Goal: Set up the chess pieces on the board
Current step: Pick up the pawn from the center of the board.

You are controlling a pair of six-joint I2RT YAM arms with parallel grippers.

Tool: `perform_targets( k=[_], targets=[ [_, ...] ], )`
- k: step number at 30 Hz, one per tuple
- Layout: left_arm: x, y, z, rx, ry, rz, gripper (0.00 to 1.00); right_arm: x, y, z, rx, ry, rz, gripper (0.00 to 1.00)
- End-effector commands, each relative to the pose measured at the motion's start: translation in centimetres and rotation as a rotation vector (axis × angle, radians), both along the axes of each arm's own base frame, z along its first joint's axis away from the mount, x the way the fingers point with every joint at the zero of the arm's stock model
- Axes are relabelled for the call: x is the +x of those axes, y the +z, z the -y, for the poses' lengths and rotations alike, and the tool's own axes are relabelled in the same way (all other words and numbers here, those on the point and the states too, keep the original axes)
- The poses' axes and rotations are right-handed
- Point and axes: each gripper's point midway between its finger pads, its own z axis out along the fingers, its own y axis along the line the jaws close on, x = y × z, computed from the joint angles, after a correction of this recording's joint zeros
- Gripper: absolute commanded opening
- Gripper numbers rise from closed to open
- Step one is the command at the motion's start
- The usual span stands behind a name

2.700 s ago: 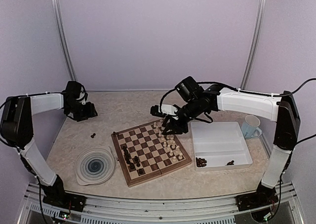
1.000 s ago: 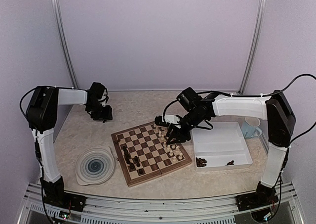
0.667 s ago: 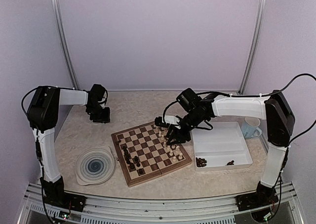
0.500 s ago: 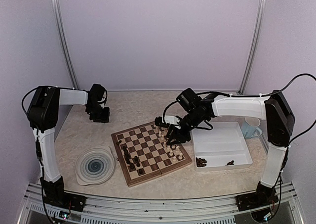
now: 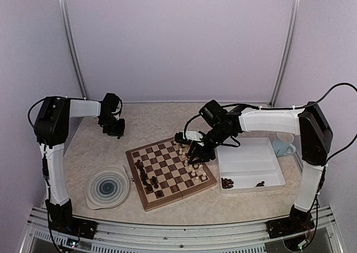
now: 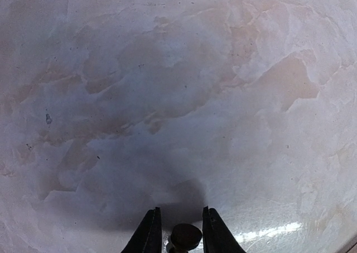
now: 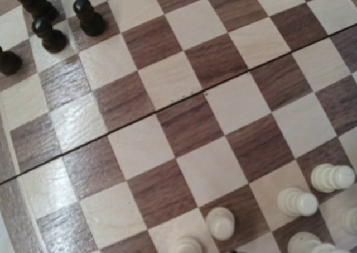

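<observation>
My table [image 5: 150,122] is pale and marbled. The board [image 5: 167,165] lies at its middle, turned a little askew. Just right of the board sits a white tray [image 5: 248,152] with a few dark pieces [image 5: 226,182] at its near edge. A blue-swirl plate [image 5: 107,187] lies left of the board, and a mug [image 5: 283,143] stands beyond the tray's far right corner.

My right gripper [image 5: 196,152] hangs low over the board's right side, above the cream pieces [image 7: 220,222] gathered there. My wrist view does not show its fingers, so I cannot tell how they stand. Dark pieces [image 7: 89,18] stand along the board's left side.

My left gripper [image 6: 178,213] is down at the bare table, just beyond the board's far left corner. Its fingers stand close on either side of one dark piece [image 6: 186,236]. I cannot tell whether they are clamped on it.
</observation>
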Motion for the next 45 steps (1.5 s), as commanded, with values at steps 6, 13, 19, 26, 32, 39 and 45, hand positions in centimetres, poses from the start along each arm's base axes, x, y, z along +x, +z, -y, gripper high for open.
perform_targets(
  k=[6,13,19,26,32,39,45],
  targets=[
    [-1.7,-3.4,0.4,-0.051,0.005,-0.111,0.23,-0.7,-0.9,0.0,-0.014,0.020,-0.032,0.38],
    [-2.6,-3.5,0.5,-0.040,0.006,-0.141,0.15,-0.8,-1.2,-0.2,-0.019,0.021,-0.036,0.39],
    [-2.4,-1.1,1.0,-0.088,0.020,-0.104,0.11,0.2,-0.7,-0.2,-0.027,-0.008,0.007,0.38],
    [-2.5,1.3,1.0,-0.111,0.026,-0.076,0.20,0.6,-0.1,-0.4,-0.024,-0.016,0.017,0.38],
    [-4.3,-1.2,0.8,-0.058,0.029,-0.169,0.26,0.5,-0.3,-0.3,-0.031,-0.017,0.010,0.39],
    [-4.9,-2.5,1.0,-0.035,0.028,-0.214,0.22,0.4,-0.2,-0.3,-0.029,-0.015,0.009,0.39],
    [-4.3,-2.8,1.1,-0.039,0.025,-0.223,0.15,0.4,-0.3,-0.3,-0.027,-0.013,0.007,0.39]
  ],
)
